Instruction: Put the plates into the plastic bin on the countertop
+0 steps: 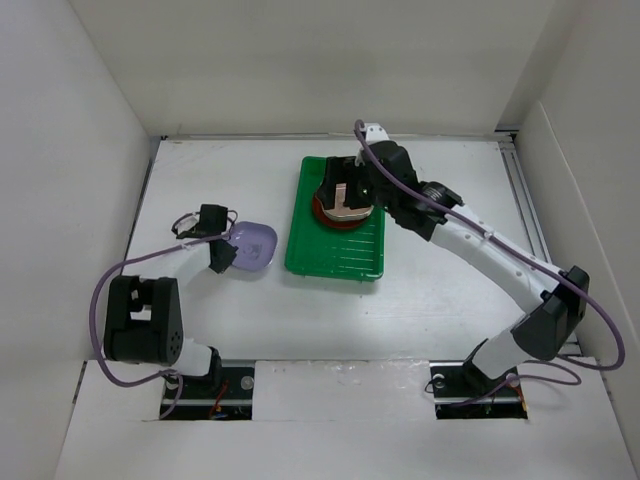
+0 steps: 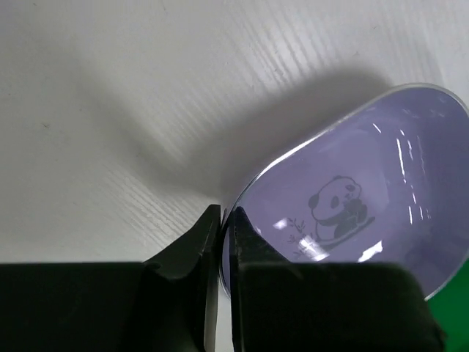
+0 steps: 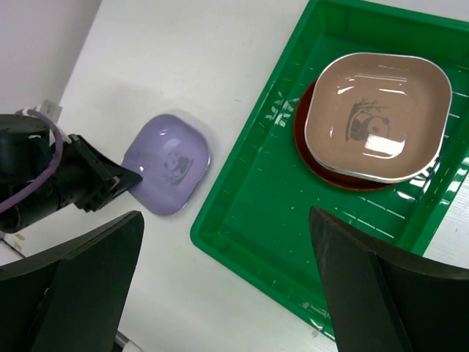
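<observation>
Top external view: the left gripper meets the lavender plate on the countertop, just beside the green bin.

Left wrist view: its jaws pinch the plate's thin rim, a shallow hold that could slip when lifted.

Right wrist view: the right gripper hangs wide open and empty above the tan-pink plate, which sits on a red plate. The bin's near half is bare, but its raised rim could snag the plate.
</observation>
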